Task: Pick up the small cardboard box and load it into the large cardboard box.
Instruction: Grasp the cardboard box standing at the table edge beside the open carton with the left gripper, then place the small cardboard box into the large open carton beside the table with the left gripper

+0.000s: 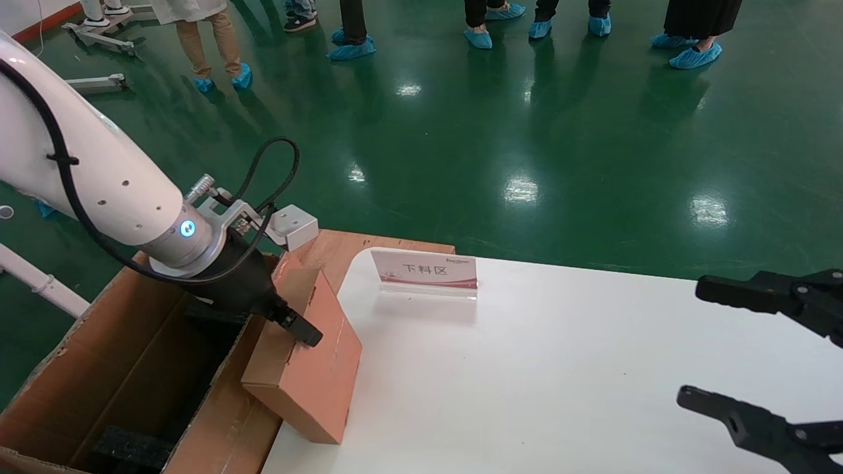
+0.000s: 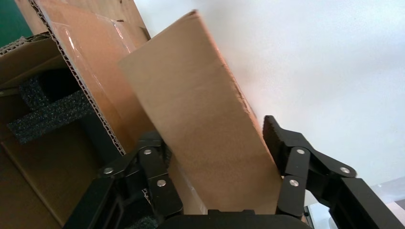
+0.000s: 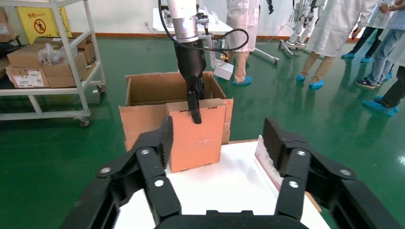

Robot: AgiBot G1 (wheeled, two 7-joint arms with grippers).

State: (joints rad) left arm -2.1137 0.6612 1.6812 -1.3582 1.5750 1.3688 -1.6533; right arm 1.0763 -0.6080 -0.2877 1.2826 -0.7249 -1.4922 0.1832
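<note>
The small cardboard box stands upright at the white table's left edge, beside the large cardboard box. My left gripper is closing on its upper edge, one finger on each side. In the left wrist view the small box fills the space between the fingers. The large box sits beside the table at the lower left, flaps up, with black foam blocks inside. My right gripper hangs open and empty over the table's right side; its view shows the small box before the large box.
A white table carries a small sign with red characters near its back left. Several people in blue shoe covers stand on the green floor behind. A shelf cart with cartons stands beyond the large box.
</note>
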